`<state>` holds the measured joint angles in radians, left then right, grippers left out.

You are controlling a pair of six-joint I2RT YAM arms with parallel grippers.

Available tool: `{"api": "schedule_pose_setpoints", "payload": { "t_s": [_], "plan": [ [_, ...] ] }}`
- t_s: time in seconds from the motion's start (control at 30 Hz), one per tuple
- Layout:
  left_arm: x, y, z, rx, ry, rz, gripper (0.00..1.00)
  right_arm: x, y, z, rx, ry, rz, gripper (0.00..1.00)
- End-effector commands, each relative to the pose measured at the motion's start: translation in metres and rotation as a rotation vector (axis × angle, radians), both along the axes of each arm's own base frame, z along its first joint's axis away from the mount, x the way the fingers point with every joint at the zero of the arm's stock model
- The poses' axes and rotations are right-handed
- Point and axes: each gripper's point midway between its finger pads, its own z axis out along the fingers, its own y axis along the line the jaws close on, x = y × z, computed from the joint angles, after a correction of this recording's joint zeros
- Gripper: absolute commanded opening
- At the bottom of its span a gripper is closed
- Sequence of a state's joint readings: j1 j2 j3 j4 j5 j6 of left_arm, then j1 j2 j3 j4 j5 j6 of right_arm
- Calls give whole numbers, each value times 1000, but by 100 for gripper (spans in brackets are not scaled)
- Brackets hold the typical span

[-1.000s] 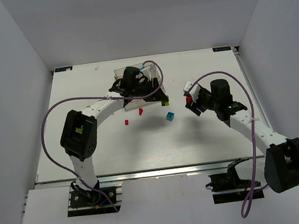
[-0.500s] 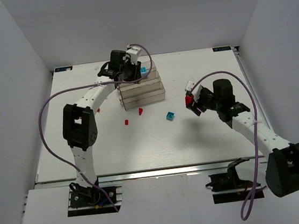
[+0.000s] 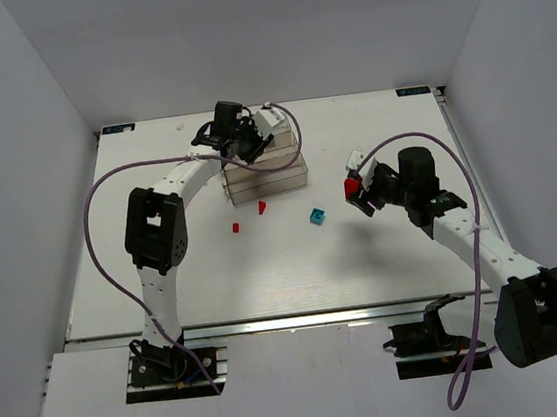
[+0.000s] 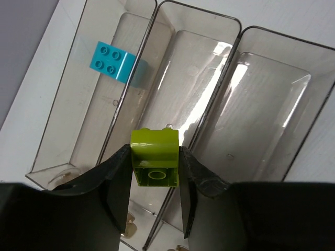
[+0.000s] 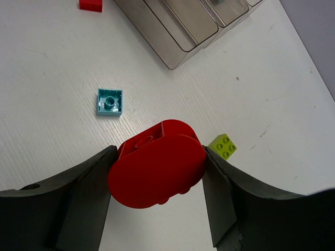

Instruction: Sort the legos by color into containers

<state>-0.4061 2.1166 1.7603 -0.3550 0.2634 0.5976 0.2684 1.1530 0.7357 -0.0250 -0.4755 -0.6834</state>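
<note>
My left gripper [image 3: 253,137] is shut on a yellow-green brick [image 4: 154,149] and holds it above the clear containers [image 4: 261,104], over the wall between two of the bins. A cyan brick [image 4: 111,61] lies in the bin at the left of the left wrist view. My right gripper [image 3: 355,189] is shut on a rounded red brick [image 5: 157,167] above the table, right of the containers [image 3: 267,177]. On the table lie a cyan brick [image 3: 316,216], which also shows in the right wrist view [image 5: 110,101], two red bricks [image 3: 262,207] [image 3: 235,227], and a yellow-green brick [image 5: 223,146].
White walls stand round the table on three sides. The left arm's purple cable [image 3: 97,204] loops out over the left of the table. The right arm's cable [image 3: 455,163] arcs over the right side. A red brick [image 5: 90,4] shows at the top edge of the right wrist view.
My left gripper has shifted about over the containers with the yellow-green brick, and the bins now show in front of it. The right gripper has barely moved.
</note>
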Motion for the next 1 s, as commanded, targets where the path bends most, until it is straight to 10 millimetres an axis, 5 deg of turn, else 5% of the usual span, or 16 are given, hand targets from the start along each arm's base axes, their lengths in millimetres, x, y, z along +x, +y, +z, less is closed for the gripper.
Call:
{"api": "schedule_pose_setpoints", "payload": {
  "t_s": [0.0,0.23,0.27,0.37,0.4,0.47,0.67,0.77,0.8,0.83,0.9,0.93,0.97],
  "plan": [
    [14,4,11,45,-106,-15,0,-3,4,10,30,-28,20,0],
    [24,10,1,71,-145,28,3,-2,3,8,31,-23,20,0],
    [26,11,-1,70,-147,40,18,-7,2,3,24,3,21,0],
    [26,14,-5,65,-140,64,40,-8,3,3,25,3,28,0],
    [26,15,-4,63,-142,76,59,-8,4,3,24,-2,36,0],
    [29,20,2,65,-155,116,77,-12,8,2,20,-9,73,0],
    [33,22,22,34,-185,158,84,-17,14,0,15,-2,126,0],
    [27,20,50,-44,-180,200,83,-13,23,5,17,-16,171,0],
    [20,21,68,-125,-156,260,75,-8,31,20,24,-35,195,0],
    [17,23,79,-179,-142,314,69,-10,34,8,13,5,206,0],
    [12,40,94,-289,-95,485,43,14,49,20,0,13,219,0],
    [0,51,96,-390,6,626,14,11,64,17,-19,53,253,0],
    [-8,66,95,-394,35,710,6,32,76,28,-21,52,253,0]
  ]
}}
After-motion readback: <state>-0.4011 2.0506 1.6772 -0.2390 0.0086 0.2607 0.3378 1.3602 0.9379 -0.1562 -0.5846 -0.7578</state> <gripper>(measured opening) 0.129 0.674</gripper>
